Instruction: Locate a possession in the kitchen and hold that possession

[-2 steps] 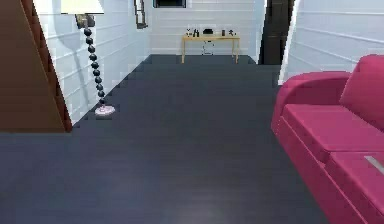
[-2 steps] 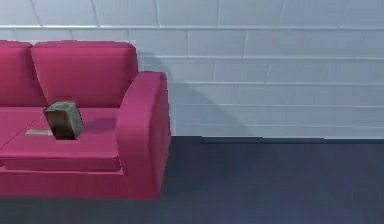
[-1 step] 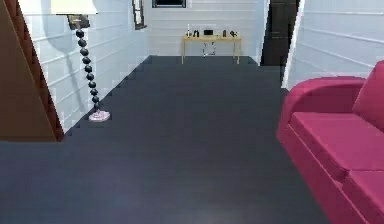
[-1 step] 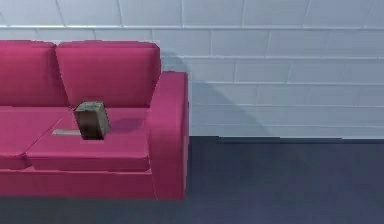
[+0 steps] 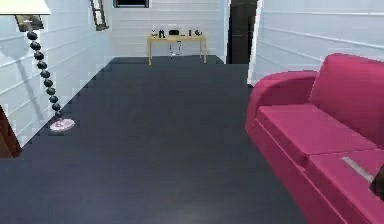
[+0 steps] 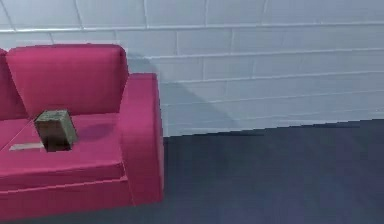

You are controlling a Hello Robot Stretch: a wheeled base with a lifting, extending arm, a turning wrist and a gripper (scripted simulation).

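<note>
A small dark box-like object (image 6: 56, 131) with a greenish-brown top lies on the seat of a pink sofa (image 6: 140, 120) at the arm side view's left. The same sofa (image 5: 290, 100) fills the forward view's right, with a thin grey strip and a dark object (image 5: 372, 178) on its near cushion at the edge. At the far end of the room stands a yellow table (image 5: 178, 42) carrying several small dark items too small to name.
A floor lamp (image 5: 42, 70) with a beaded black pole stands at the forward view's left by the white wall. A dark doorway (image 5: 241, 30) opens to the right of the table. Dark floor (image 5: 150, 130) stretches wide toward the table. White brick wall (image 6: 270, 60) backs the sofa.
</note>
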